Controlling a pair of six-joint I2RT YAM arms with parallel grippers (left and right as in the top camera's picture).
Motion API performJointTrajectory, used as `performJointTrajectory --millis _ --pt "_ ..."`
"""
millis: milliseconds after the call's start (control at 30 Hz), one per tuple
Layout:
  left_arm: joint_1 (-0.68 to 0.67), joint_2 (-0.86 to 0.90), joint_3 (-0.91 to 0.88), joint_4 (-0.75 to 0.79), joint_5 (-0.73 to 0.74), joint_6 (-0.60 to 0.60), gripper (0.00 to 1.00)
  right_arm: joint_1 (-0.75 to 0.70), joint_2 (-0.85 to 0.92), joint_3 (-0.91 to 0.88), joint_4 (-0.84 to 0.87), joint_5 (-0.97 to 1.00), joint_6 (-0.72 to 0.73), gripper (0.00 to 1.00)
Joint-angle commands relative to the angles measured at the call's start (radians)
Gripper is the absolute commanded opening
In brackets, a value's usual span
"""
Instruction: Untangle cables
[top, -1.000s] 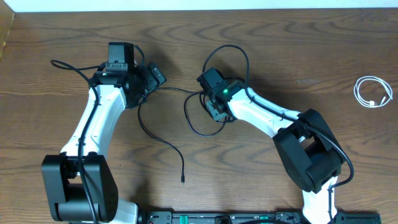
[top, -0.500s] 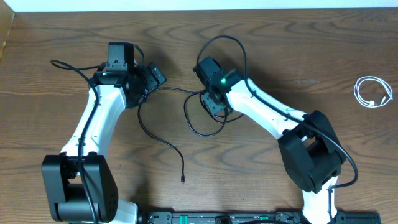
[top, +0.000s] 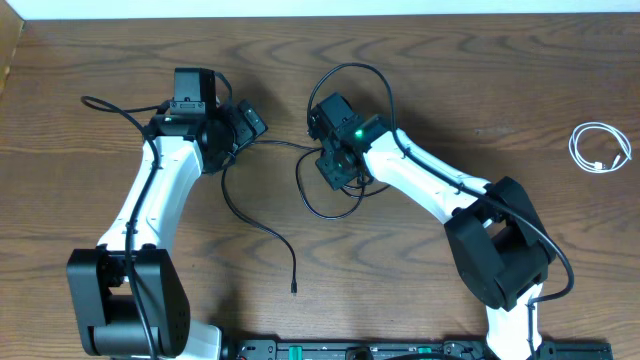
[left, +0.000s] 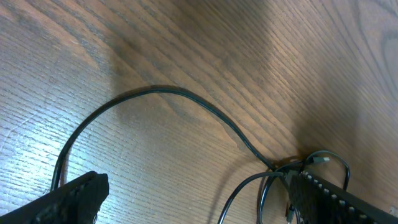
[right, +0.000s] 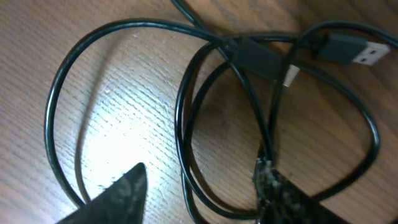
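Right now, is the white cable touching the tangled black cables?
Apart. The overhead view shows the white cable coiled alone at the far right, with bare table between it and the black cables.

Both arms are the same build: the left arm (top: 165, 185) and right arm (top: 420, 180) have glossy white link shells, with chunky black joint housings (top: 497, 250) down toward the bases. Thin black wiring (top: 141, 200) runs along the outside of the links. The right one's got a little green light (top: 355, 132) glowing near the wrist. Up close the left fingers (left: 74, 196) are plain matte black, and the right fingers (right: 118, 193) are black but kinda speckled and scuffed-looking.
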Motion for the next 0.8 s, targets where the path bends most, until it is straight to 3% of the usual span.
performJointTrajectory --millis 0,233,367,600,767 --pt "0.003 0.005 -0.014 -0.003 -0.013 0.006 0.98 0.019 -0.005 -0.034 0.03 -0.013 -0.024 0.46" --pt "0.003 0.005 -0.014 -0.003 -0.013 0.006 0.98 0.031 0.016 -0.056 0.065 -0.013 -0.023 0.26" --pt "0.003 0.005 -0.014 -0.003 -0.013 0.006 0.98 0.031 0.041 -0.056 0.082 -0.013 -0.023 0.22" --pt "0.003 0.005 -0.014 -0.003 -0.013 0.006 0.98 0.031 0.078 -0.056 0.104 -0.013 -0.023 0.23" --pt "0.003 0.005 -0.014 -0.003 -0.013 0.006 0.98 0.031 0.077 -0.056 0.104 -0.013 -0.023 0.01"
